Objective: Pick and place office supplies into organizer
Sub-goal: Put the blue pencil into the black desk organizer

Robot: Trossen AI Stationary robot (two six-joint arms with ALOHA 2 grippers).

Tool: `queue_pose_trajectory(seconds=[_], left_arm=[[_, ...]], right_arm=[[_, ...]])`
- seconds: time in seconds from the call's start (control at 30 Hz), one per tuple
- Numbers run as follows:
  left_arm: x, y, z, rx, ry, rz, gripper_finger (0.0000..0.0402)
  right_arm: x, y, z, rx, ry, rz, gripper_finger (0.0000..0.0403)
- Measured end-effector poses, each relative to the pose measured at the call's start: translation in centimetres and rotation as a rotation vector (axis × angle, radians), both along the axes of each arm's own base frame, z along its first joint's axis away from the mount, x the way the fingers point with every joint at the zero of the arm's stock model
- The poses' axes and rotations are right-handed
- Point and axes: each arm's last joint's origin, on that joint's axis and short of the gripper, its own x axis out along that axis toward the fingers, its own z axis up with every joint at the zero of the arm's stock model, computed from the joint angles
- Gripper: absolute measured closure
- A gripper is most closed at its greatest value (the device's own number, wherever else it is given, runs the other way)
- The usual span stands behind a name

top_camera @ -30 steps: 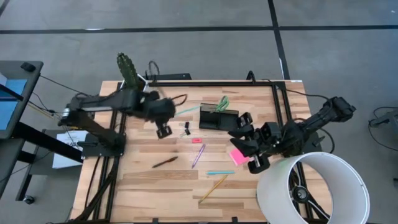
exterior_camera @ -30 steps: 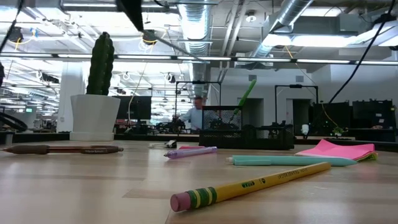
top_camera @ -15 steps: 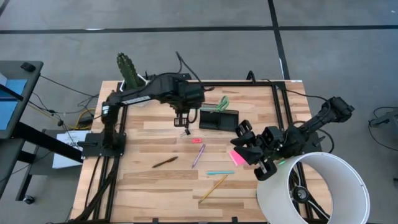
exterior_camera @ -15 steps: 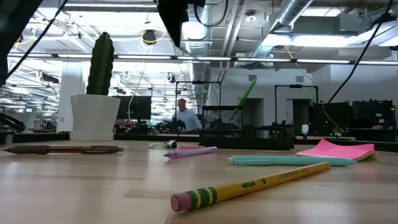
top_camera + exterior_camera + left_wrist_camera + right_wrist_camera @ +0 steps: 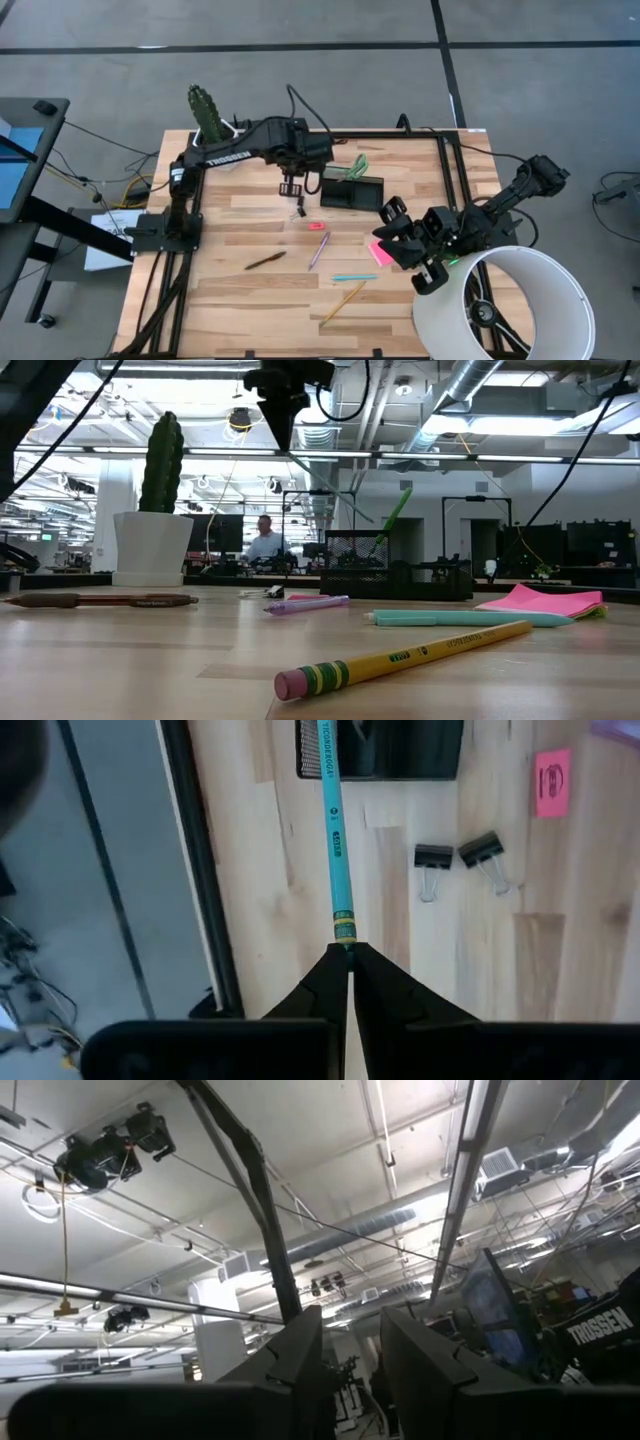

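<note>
My left gripper [image 5: 291, 187] hovers above the table just left of the black organizer [image 5: 350, 190] and is shut on a teal pencil [image 5: 335, 830]. Green scissors [image 5: 357, 165] stick up out of the organizer. Two black binder clips [image 5: 433, 857], a pink eraser [image 5: 316, 226], a purple pen [image 5: 319, 250], a dark pen [image 5: 265, 261], a teal pen [image 5: 353, 277], a yellow pencil [image 5: 343, 301] and the pink sticky pad [image 5: 381, 251] lie flat on the wood. My right gripper [image 5: 415, 245] is open and raised beside the sticky pad, its fingers [image 5: 300, 1350] aimed at the ceiling. My left gripper pinches the teal pencil by its eraser end, at the metal band [image 5: 343, 932], between the two fingertips. The fingers come from above, slanting down. The pencil runs on ahead in line with them, lifted clear, its far part reaching over the organizer's edge [image 5: 330, 740].
A large white lampshade [image 5: 505, 300] fills the table's near right corner, close to my right arm. A cactus in a white pot [image 5: 205, 110] stands at the far left corner. Black frame rails [image 5: 448, 170] run along the table's sides. A person moves in the room behind [image 5: 262, 540].
My left arm has swung from the table's left-middle toward the far edge and right, carrying the teal pencil up beside the organizer and turning it to point at the organizer. My right gripper has drifted slightly toward the lampshade.
</note>
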Motion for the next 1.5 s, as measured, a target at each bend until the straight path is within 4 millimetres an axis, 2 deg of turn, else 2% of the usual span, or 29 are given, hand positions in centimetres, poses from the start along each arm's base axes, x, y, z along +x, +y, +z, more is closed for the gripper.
queue_pose_trajectory(seconds=[0.33, 0.63, 0.73, 0.97, 1.27, 1.37, 1.5], left_arm=[[0.1, 0.2, -0.1, 0.080, 0.102, -0.203, 0.0401], [0.1, 0.4, -0.2, 0.108, 0.136, -0.255, 0.0401], [0.8, 0.8, -1.1, 0.117, 0.149, -0.242, 0.0401], [2.9, 1.3, -4.6, 0.130, 0.254, -0.241, 0.0401], [3.7, 0.9, -4.9, 0.105, 0.194, -0.257, 0.0400], [3.7, 0.9, -4.9, 0.111, 0.202, -0.269, 0.0387], [4.1, 1.1, -4.9, 0.128, 0.154, -0.263, 0.0351]], right_arm=[[0.0, 0.0, 0.0, -0.003, 0.002, -0.001, 0.0305], [0.0, 0.0, 0.0, -0.003, 0.002, -0.001, 0.0305], [0.0, 0.0, 0.0, -0.003, 0.002, -0.001, 0.0305], [0.1, 0.0, -0.1, -0.006, 0.008, -0.002, 0.0305], [0.2, 0.1, -0.3, -0.019, 0.026, -0.002, 0.0305], [0.2, 0.1, -0.3, -0.034, 0.024, -0.014, 0.0305], [0.2, 0.1, -0.3, -0.038, 0.023, -0.017, 0.0305]])
